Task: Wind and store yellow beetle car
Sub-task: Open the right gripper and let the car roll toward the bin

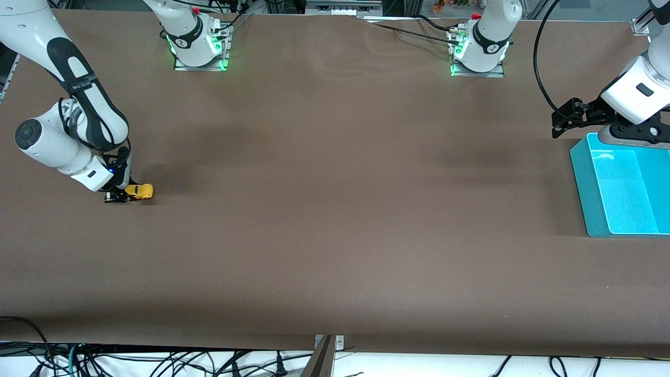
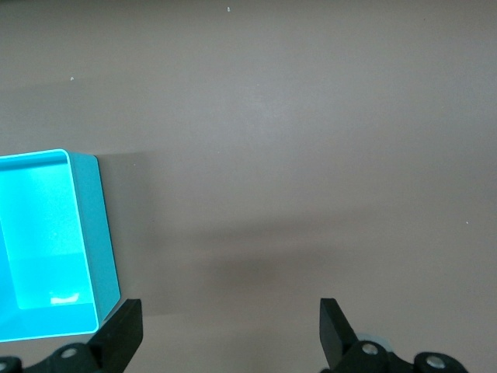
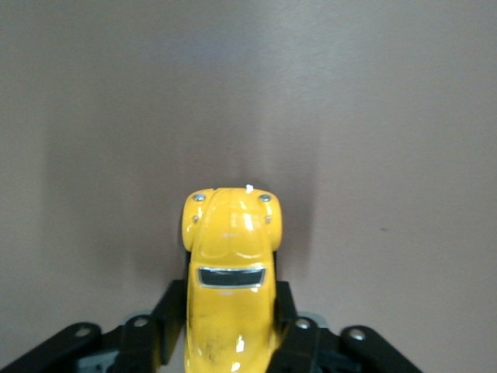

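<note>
The yellow beetle car (image 1: 140,191) sits low at the table surface near the right arm's end. My right gripper (image 1: 125,195) is opening around it, one black finger on each side. In the right wrist view the yellow beetle car (image 3: 231,272) fills the space between the fingers (image 3: 169,318), its rounded end pointing away from the wrist. My left gripper (image 1: 559,125) is open and empty, in the air beside the teal bin (image 1: 591,183). In the left wrist view its fingers (image 2: 120,334) stand wide apart over bare table.
The teal bin (image 2: 97,233) is open-topped and stands at the left arm's end of the table. Brown table surface (image 1: 335,209) stretches between the two arms. Cables hang along the edge nearest the front camera.
</note>
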Controlling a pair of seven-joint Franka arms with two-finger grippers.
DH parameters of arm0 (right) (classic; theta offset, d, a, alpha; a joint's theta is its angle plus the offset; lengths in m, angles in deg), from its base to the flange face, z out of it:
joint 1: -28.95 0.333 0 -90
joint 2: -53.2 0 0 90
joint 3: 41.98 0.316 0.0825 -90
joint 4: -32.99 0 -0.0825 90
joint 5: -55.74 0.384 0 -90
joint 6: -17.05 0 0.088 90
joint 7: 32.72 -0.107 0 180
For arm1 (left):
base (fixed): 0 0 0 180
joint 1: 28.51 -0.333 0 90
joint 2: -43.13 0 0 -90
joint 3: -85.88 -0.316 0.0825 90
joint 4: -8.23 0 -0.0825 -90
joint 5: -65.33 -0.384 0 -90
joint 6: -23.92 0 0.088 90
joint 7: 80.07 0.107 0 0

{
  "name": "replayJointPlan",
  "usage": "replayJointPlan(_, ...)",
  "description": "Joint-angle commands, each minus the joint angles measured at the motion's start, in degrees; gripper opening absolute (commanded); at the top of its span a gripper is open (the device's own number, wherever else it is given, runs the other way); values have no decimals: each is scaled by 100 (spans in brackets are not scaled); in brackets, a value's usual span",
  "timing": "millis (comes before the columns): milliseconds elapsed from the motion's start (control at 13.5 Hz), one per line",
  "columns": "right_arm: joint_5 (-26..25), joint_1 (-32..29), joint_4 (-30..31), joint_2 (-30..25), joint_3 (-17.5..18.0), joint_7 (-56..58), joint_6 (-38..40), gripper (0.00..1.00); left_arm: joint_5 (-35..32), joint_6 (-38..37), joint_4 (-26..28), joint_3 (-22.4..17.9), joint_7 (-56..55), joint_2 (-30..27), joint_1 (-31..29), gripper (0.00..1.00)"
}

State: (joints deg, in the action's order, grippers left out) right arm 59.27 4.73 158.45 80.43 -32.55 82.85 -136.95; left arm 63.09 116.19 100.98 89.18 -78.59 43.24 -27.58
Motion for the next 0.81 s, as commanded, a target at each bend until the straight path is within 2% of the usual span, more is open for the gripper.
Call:
replayJointPlan(0, 42, -65, -345, 354, -12, -191, 525, 100, -110, -104, -134, -5, 89, 42, 12, 100)
replayJointPlan(222, 33, -13, -951, 319, 110, -464, 1395, 100, -110, -104, -134, -5, 89, 42, 12, 100)
replayJointPlan(444, -10, 75, -1277, 143, 138, -737, 2029, 100, -110, -104, -134, -5, 89, 42, 12, 100)
replayJointPlan(741, -81, 479, -1375, -514, 129, -1570, 2627, 100, -110, -104, -134, 4, 89, 42, 20, 100)
